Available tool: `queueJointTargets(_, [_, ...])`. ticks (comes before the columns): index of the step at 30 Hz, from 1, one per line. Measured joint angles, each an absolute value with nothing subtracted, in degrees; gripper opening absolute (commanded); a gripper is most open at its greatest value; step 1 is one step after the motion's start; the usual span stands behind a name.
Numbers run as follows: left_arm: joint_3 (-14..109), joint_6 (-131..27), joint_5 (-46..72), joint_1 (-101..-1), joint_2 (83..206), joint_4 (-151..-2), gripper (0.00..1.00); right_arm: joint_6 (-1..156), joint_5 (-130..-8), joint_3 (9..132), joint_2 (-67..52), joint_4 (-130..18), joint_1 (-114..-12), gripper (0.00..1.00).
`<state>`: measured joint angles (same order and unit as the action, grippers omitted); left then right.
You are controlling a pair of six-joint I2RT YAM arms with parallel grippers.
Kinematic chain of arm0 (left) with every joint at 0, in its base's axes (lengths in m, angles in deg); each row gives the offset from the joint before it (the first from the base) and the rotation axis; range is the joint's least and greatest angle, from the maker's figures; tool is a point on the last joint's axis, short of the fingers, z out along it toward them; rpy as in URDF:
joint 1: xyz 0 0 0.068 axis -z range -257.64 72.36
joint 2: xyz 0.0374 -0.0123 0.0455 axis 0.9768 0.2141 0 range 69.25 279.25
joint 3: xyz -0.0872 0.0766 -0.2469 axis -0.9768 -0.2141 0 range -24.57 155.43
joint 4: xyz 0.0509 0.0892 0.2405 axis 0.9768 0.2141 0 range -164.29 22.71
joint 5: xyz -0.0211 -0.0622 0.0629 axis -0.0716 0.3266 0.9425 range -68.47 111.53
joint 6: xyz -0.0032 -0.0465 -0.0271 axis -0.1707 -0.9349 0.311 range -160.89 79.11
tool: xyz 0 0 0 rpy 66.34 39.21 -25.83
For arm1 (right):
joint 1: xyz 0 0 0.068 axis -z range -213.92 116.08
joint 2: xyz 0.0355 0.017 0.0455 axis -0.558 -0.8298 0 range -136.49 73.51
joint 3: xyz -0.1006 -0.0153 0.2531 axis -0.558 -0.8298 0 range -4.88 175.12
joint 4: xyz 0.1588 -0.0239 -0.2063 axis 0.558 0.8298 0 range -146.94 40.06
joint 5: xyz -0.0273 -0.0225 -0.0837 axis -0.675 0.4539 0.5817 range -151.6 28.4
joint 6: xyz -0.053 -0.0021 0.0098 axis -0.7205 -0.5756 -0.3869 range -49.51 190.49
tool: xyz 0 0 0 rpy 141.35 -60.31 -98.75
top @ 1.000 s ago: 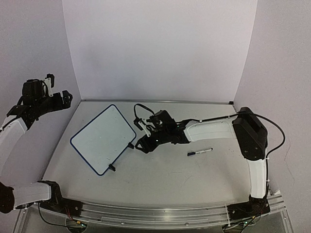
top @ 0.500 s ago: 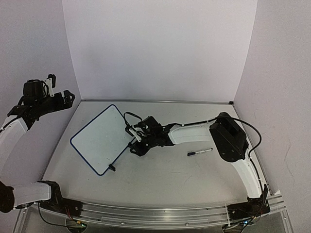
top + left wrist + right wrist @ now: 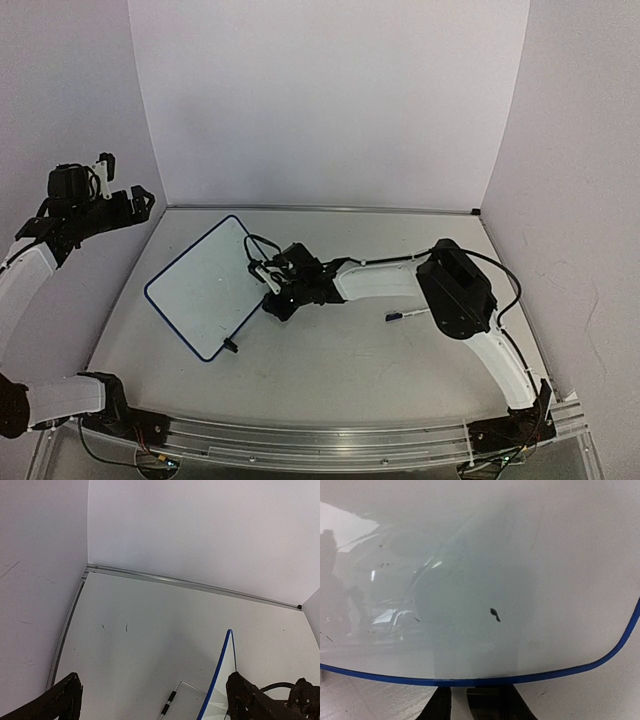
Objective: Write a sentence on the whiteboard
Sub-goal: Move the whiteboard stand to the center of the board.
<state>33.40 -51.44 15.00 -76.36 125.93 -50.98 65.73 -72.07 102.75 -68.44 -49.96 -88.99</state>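
The whiteboard [image 3: 205, 285] lies tilted at the table's left middle, white with a thin blue frame. No sentence shows on its face; only a small dark mark [image 3: 495, 614] is there. My right gripper [image 3: 273, 300] reaches to the board's right edge and is closed narrow on the black clip foot there. In the right wrist view the whiteboard [image 3: 520, 555] fills the frame, and my right gripper [image 3: 475, 707] sits just under its blue edge. My left gripper [image 3: 122, 182] hangs open high by the left wall, empty. From it the whiteboard [image 3: 225, 680] shows edge-on.
A white marker with a dark cap [image 3: 402, 316] lies on the table right of centre, partly behind my right forearm. A second black clip foot [image 3: 230, 346] stands at the board's near corner. A wire stand with black sleeves [image 3: 172, 702] shows behind the board. White walls enclose three sides.
My right arm has stretched left from the table's middle to the board's right edge, and its jaws have narrowed there. The left arm and the board have not moved.
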Motion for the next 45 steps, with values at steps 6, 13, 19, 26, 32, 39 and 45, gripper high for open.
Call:
queueJointTargets(6, [33.4,-51.44,14.96,-76.36,125.93,-51.0,1.0,65.8,-66.04,102.79,-68.57,-50.37,-89.62,0.0])
queueJointTargets(13, [33.38,-51.44,14.98,-76.36,125.93,-51.0,1.0,70.28,-54.81,94.23,-64.53,-55.49,-91.56,0.0])
queueJointTargets(19, [33.05,-51.49,14.96,-76.36,125.93,-51.12,1.0,77.29,-43.04,83.95,-58.27,-55.32,-91.29,0.0])
queueJointTargets(26, [33.03,-51.87,14.67,-76.36,125.93,-51.4,0.99,86.35,-33.51,74.45,-52.1,-53.12,-90.5,0.0])
queueJointTargets(32, [33.03,-51.88,14.39,-76.36,125.93,-51.41,0.99,91.64,-29.62,70.6,-49.07,-50.94,-88.71,0.0])
queueJointTargets(39, [33.02,-51.9,14.11,-76.36,125.96,-51.4,0.99,94.56,-29.47,68.77,-47.94,-49.66,-86.92,0.44])
queueJointTargets(45, [33.01,-51.92,14.06,-76.36,126.32,-51.4,0.99,94.87,-31.97,64.55,-43.04,-49.58,-86.63,0.66])
